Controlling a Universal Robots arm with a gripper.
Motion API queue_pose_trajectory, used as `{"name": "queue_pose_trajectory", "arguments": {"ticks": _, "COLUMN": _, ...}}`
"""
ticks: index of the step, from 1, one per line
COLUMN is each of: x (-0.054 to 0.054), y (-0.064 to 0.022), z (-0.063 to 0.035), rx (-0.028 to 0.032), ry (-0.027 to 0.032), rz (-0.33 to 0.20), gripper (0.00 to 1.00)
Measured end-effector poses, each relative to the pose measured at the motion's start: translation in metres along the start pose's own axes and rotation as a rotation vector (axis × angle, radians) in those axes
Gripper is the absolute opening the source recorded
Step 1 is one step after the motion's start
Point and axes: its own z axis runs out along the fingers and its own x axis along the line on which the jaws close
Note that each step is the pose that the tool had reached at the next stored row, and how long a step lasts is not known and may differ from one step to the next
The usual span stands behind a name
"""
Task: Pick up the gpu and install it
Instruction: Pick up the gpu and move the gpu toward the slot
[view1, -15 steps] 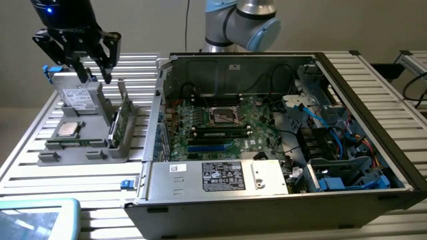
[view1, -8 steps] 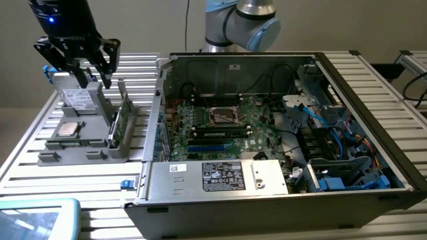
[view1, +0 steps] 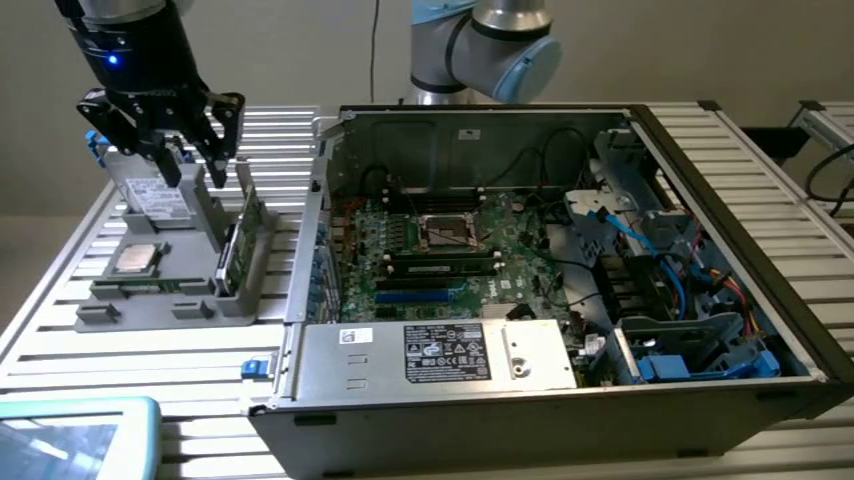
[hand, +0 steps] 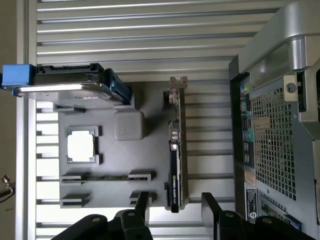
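The gpu stands on its edge in a slot of the grey holder, on the side nearest the computer case. From the wrist camera it shows as a thin green and black card with a silver bracket at one end. My gripper hangs above the holder, open and holding nothing. In the wrist view the gripper has its two black fingers on either side of the card's line, above its end and not touching it.
The holder also carries a silver drive with a blue tab and a square CPU chip. The open computer case lies on the exterior view's right, motherboard exposed. A teal-rimmed screen sits at the front corner.
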Motion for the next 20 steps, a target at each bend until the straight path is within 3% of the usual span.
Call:
{"name": "queue_pose_trajectory", "arguments": {"ticks": 16, "x": 0.000, "y": 0.0038, "z": 0.0293, "rx": -0.0001, "ry": 0.0001, "rz": 0.000, "gripper": 0.54}}
{"name": "queue_pose_trajectory", "arguments": {"ticks": 20, "x": 0.000, "y": 0.0031, "z": 0.0366, "rx": -0.0041, "ry": 0.0001, "rz": 0.000, "gripper": 0.54}}
